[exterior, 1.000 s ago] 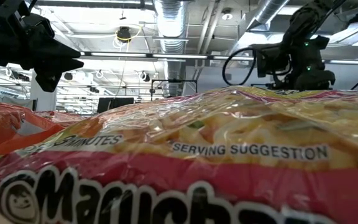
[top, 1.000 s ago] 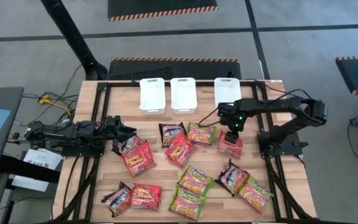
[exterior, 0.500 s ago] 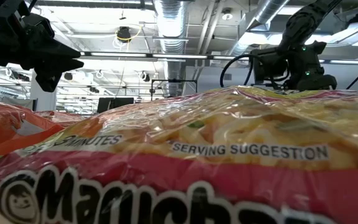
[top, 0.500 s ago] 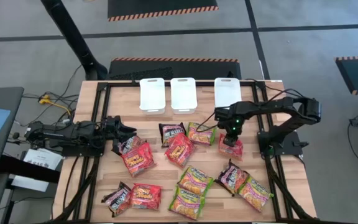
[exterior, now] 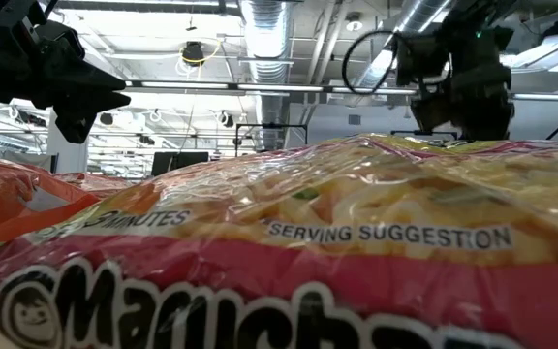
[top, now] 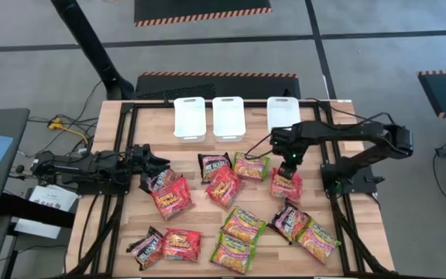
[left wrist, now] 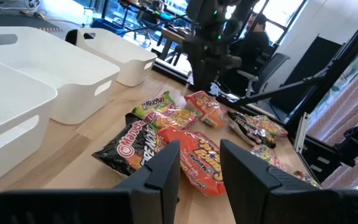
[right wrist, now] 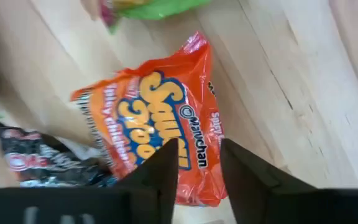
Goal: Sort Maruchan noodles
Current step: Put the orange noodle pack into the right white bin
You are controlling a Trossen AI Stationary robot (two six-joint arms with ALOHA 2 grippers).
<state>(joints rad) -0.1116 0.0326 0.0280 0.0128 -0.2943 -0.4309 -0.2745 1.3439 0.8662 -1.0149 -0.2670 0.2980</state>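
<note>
Right gripper [top: 288,160] hangs over the red packet [top: 286,184] at the right side of the spread, just near of the rightmost white tray [top: 283,113]. In the right wrist view its fingers [right wrist: 166,168] stand narrowly apart with a gap between them, above that packet [right wrist: 157,134]; nothing sits between them, and the packet lies flat on the wooden table [top: 196,163]. Left gripper [top: 159,163] rests at the left side of the table, its fingers [left wrist: 166,171] likewise parted by a narrow gap with nothing in it, pointing toward a dark packet [left wrist: 129,146] and a red one beside it. The Maruchan noodles [top: 231,209] lie scattered over the middle and near half of the table: red, green-yellow and dark packets, some overlapping, none in a tray. Three white trays stand in a row along the far edge, the left tray [top: 190,118] and middle tray [top: 228,117] close together, the rightmost a little apart. In the low view one packet [exterior: 289,252] fills most of the foreground. A person [left wrist: 257,37] sits in the room beyond the table.
</note>
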